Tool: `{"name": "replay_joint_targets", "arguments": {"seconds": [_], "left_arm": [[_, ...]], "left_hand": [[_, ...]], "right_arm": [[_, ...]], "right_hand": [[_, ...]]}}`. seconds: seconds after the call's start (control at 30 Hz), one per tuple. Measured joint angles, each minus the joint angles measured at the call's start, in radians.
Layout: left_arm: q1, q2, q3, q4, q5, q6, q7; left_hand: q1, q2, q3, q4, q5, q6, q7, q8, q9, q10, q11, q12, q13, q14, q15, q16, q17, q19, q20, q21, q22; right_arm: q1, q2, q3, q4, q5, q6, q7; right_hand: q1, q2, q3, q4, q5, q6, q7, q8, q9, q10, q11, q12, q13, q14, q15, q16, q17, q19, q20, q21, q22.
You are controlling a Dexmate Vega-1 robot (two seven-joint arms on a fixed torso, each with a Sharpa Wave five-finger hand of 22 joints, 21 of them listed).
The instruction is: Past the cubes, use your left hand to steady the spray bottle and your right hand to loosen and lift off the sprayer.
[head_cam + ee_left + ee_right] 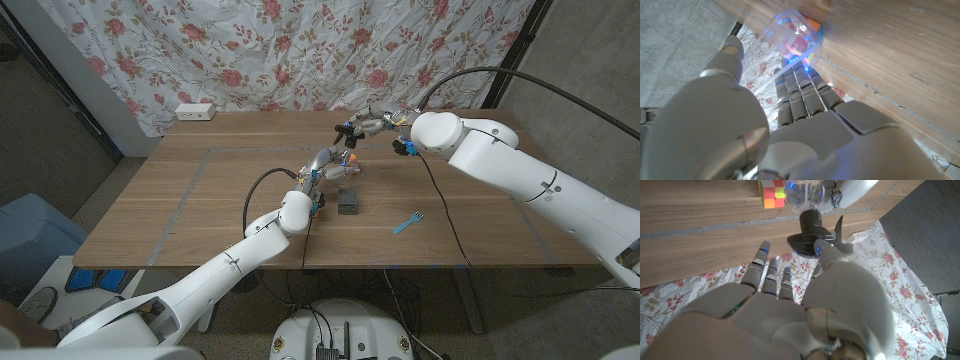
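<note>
Setting: a wooden worktop (240,190) stood before a flowered curtain (250,50), with both robot arms reaching to its middle.
Spray bottle: a clear bottle (790,37) stood upright near the middle of the worktop, far side, beyond the grey cube; in the head view it was mostly hidden by the hands.
Sprayer: the black sprayer (812,230) sat at the bottle's neck (807,195), seen from the right wrist camera; whether it had come loose could not be told.
Left hand: the left hand (330,165) wrapped its fingers (800,92) round the bottle's clear body, holding it.
Right hand: the right hand (368,125) was at the sprayer, a fingertip (819,247) touching its black body; the other fingers lay straight and close together beside it, and whether they gripped it could not be told.
Cubes: a coloured cube (771,192) sat just beside the bottle's base; a grey cube (348,202) lay nearer the robot.
Other things: a small blue fork (405,222) lay on the worktop to the right; a white power strip (195,111) sat at the far left edge.
</note>
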Motion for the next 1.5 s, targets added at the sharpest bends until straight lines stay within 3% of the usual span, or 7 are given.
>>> {"name": "replay_joint_targets", "arguments": {"seconds": [0.2, 0.6, 1.0, 1.33, 1.5], "left_arm": [[0.0, -0.001, 0.0, 0.002, -0.002, 0.001, -0.001], [-0.004, -0.003, 0.002, 0.008, -0.007, 0.002, -0.003], [-0.013, -0.006, 0.004, 0.022, -0.011, -0.007, -0.008], [-0.02, -0.009, 0.005, 0.032, -0.012, -0.016, -0.011], [-0.023, -0.01, 0.006, 0.036, -0.012, -0.018, -0.011]], "left_hand": [[0.0, 0.0, 0.0, 0.0, 0.0, 0.0, 0.0, -0.002, 0.0, 0.0, 0.0, 0.0, 0.004, 0.0, 0.0, 0.0, 0.0, 0.0, 0.0, 0.0, 0.0], [0.0, 0.0, 0.002, -0.002, 0.0, 0.0, 0.0, -0.006, 0.0, 0.0, 0.0, 0.0, 0.005, 0.0, 0.0, 0.0, 0.0, 0.0, 0.0, 0.0, 0.0], [0.0, 0.0, 0.003, -0.003, 0.0, 0.0, 0.0, -0.01, 0.0, 0.0, 0.0, -0.003, 0.005, 0.0, 0.0, 0.0, 0.0, 0.004, -0.004, 0.0, 0.0], [0.0, 0.0, 0.003, -0.003, 0.0, 0.002, 0.002, -0.005, 0.0, 0.0, 0.0, -0.004, 0.005, 0.003, -0.003, 0.0, 0.0, 0.005, -0.005, 0.0, 0.0], [0.0, 0.0, 0.006, -0.006, 0.0, 0.002, 0.002, -0.005, 0.0, 0.005, 0.005, -0.004, 0.005, 0.003, -0.003, 0.0, 0.0, 0.005, -0.005, 0.0, 0.0]], "right_arm": [[0.0, -0.002, 0.004, 0.005, 0.004, 0.006, 0.0], [0.006, -0.003, 0.005, 0.011, 0.005, 0.012, 0.005], [0.009, -0.002, 0.004, 0.021, 0.006, 0.013, 0.007], [0.009, -0.001, 0.005, 0.029, -0.001, 0.02, -0.002], [0.005, -0.002, 0.015, 0.034, -0.002, 0.031, -0.005]], "right_hand": [[0.024, -0.005, 0.001, 0.001, 0.0, 0.082, 0.001, 0.041, 0.012, 0.014, -0.014, 0.008, 0.0, -0.004, -0.004, 0.01, 0.012, 0.0, 0.0, 0.0, 0.0], [0.041, -0.002, 0.009, -0.002, 0.0, 0.132, 0.001, 0.066, 0.022, 0.028, -0.028, 0.008, 0.0, -0.004, -0.018, 0.015, 0.018, 0.0, 0.0, 0.0, 0.0], [0.086, -0.002, 0.022, -0.014, 0.008, 0.133, -0.001, 0.065, 0.013, 0.028, -0.039, 0.008, 0.0, -0.02, -0.034, 0.015, 0.028, 0.0, 0.0, 0.0, 0.0], [0.107, -0.018, 0.026, -0.01, 0.008, 0.055, -0.002, 0.013, -0.009, 0.026, -0.048, 0.008, 0.0, -0.031, -0.037, 0.015, 0.036, -0.016, 0.002, 0.0, 0.0], [0.117, -0.008, 0.026, -0.01, 0.008, 0.045, -0.002, 0.005, -0.014, 0.026, -0.049, 0.008, 0.0, -0.038, -0.037, 0.015, 0.037, -0.022, 0.0, 0.0, 0.0]]}}
